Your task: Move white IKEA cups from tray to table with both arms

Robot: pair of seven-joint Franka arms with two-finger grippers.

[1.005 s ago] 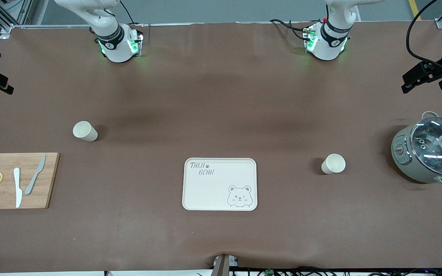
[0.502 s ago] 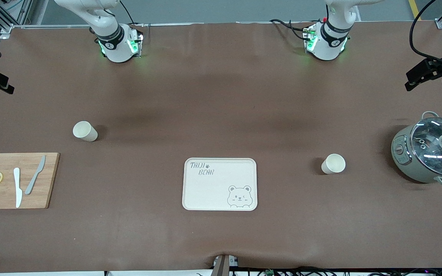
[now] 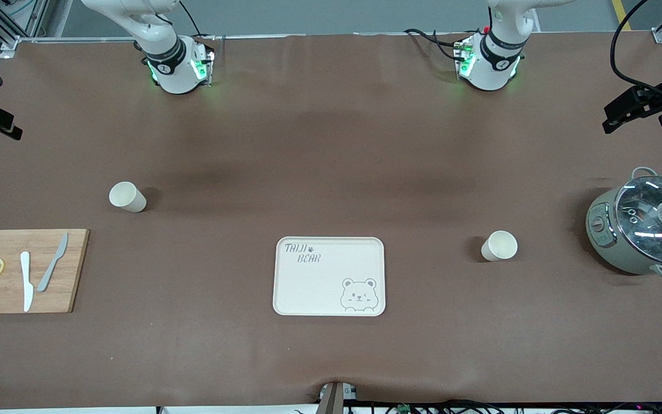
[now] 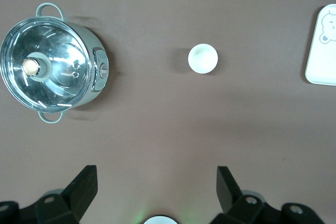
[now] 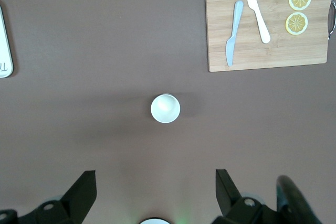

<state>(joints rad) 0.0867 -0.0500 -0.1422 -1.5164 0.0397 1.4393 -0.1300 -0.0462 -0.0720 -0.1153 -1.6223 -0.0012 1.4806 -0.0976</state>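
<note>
Front view: 2 white cups (image 3: pixel 127 196) (image 3: pixel 499 246) stand either side of tray (image 3: pixel 329 276). Left gripper (image 4: pixel 155 182) and right gripper (image 5: pixel 155 182) both spread wide, each high over a cup.

Left end effector (image 3: pixel 632 109) shifted slightly above table edge (cups unmoved).

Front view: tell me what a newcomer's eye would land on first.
The cream tray with a bear drawing lies mid-table, flanked by two white cups: one toward the right arm's end, another toward the left arm's end. A glass-lidded pot stands at the left arm's end; a wooden cutting board with lemon slices and two knives lies at the right arm's end. Both pincers, left and right, hang open above the cups.
</note>
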